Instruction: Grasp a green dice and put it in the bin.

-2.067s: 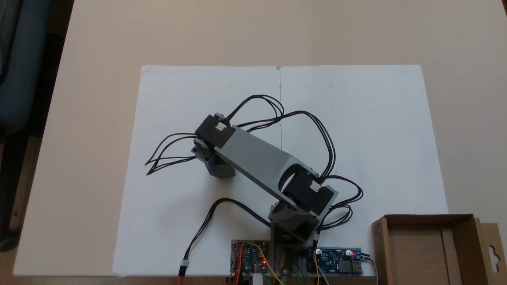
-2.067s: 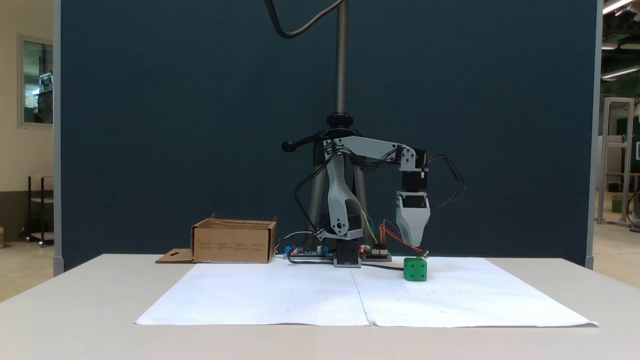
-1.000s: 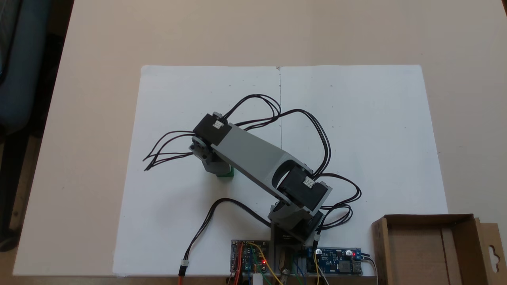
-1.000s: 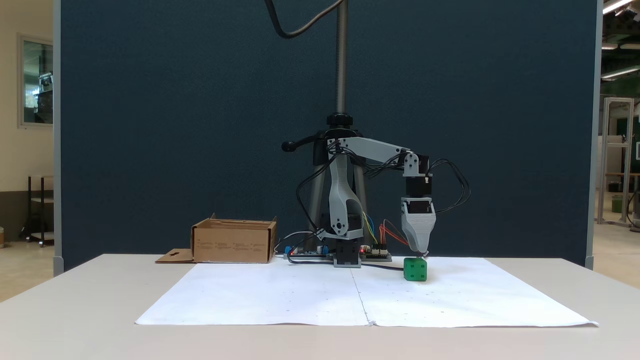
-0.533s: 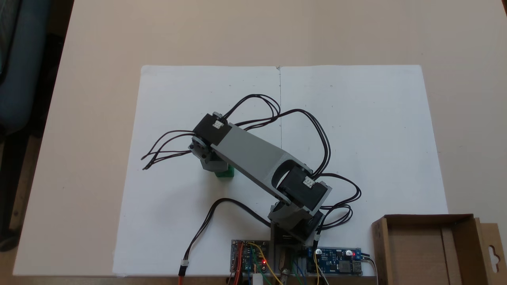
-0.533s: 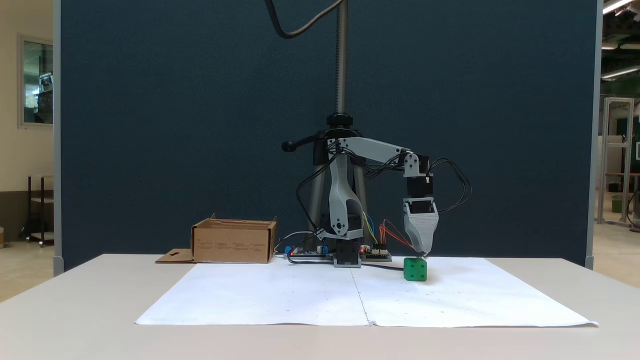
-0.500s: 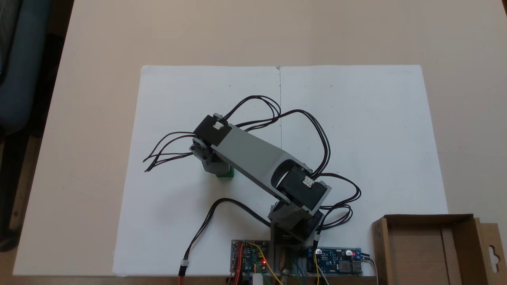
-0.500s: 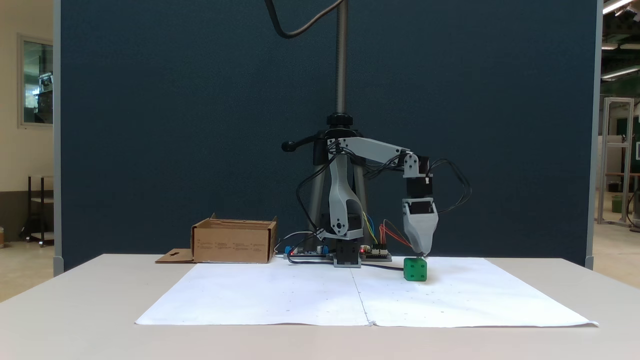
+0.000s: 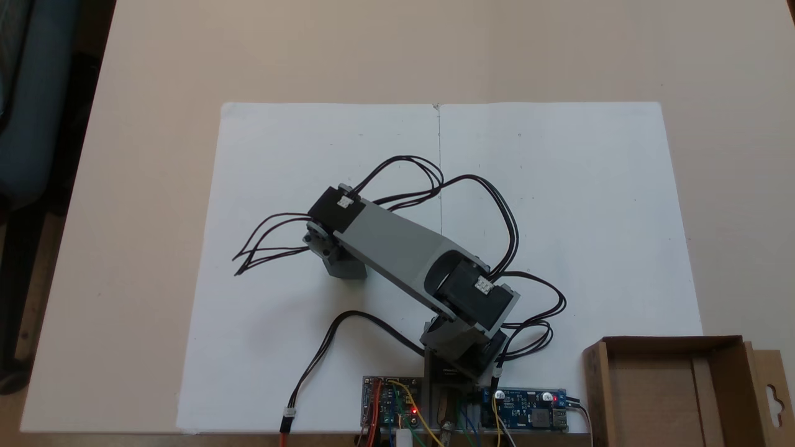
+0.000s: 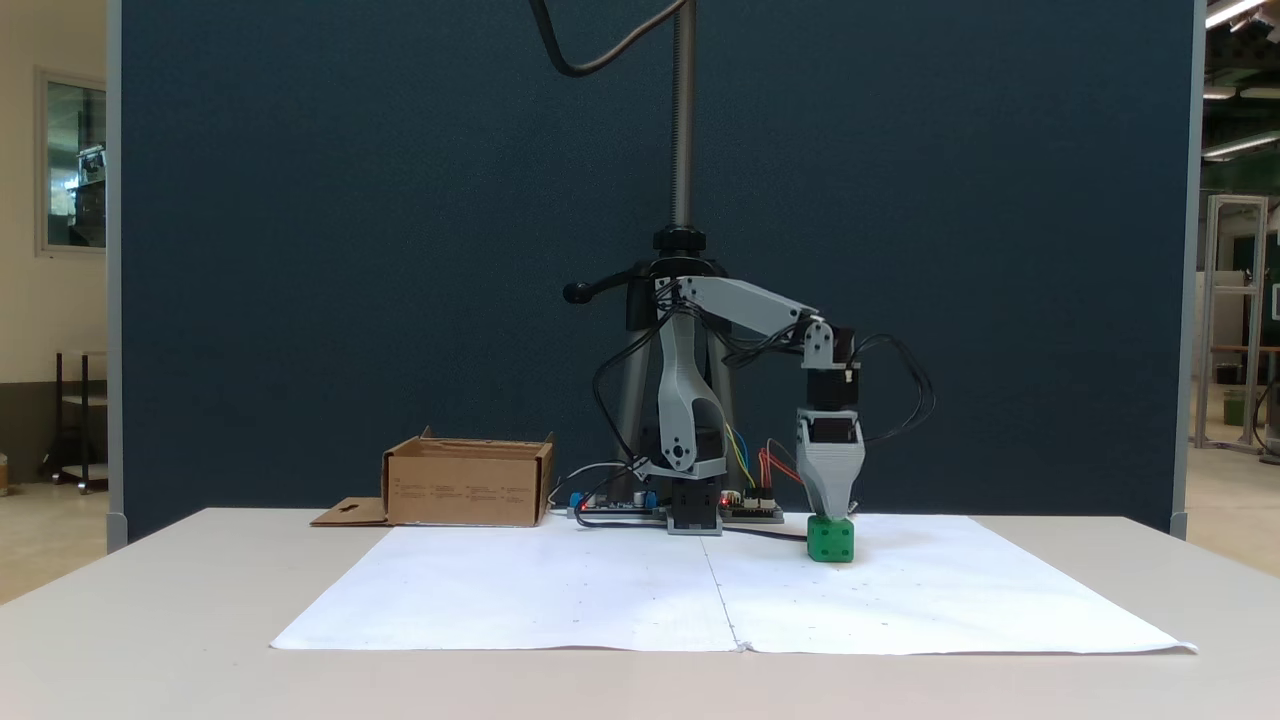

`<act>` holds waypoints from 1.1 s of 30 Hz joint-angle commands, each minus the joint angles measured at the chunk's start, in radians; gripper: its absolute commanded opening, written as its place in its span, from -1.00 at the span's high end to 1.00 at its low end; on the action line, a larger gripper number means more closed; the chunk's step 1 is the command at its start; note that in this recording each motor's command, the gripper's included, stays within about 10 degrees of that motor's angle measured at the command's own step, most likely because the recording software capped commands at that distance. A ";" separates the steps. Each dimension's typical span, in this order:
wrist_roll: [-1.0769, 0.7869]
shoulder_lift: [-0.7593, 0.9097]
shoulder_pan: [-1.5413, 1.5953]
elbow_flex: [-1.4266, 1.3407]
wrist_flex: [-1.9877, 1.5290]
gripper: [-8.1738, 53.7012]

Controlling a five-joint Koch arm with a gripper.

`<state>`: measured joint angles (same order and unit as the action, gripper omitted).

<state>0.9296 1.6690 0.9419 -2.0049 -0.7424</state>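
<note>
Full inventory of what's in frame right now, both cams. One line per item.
green dice: 1, bright green, on the white paper, directly under the gripper in the side-on fixed view.
bin: 1, brown cardboard, at the table edge beside the electronics boards, flap with a cut-out slot lying outward.
white paper: 2 sheets side by side, white, covering the middle of the table.
table: 1, beige, under everything.
electronics boards: 2, one blue, one darker with a red light, either side of the arm base.
partition: 1, dark blue, behind the table.
stand pole: 1, grey metal, behind the arm.
arm: 1, grey with black motors and black cables.
gripper: 1, grey, pointing down, tip at the dice's top; open or shut cannot be told.
</note>
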 commanded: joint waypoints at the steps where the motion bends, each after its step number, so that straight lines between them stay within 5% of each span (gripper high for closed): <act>1: 0.067 0.049 -0.002 -0.005 0.025 -0.61; 33: 0.069 0.132 0.017 -0.117 0.092 -0.61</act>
<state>0.9311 1.7702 0.9419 -2.1307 -0.6857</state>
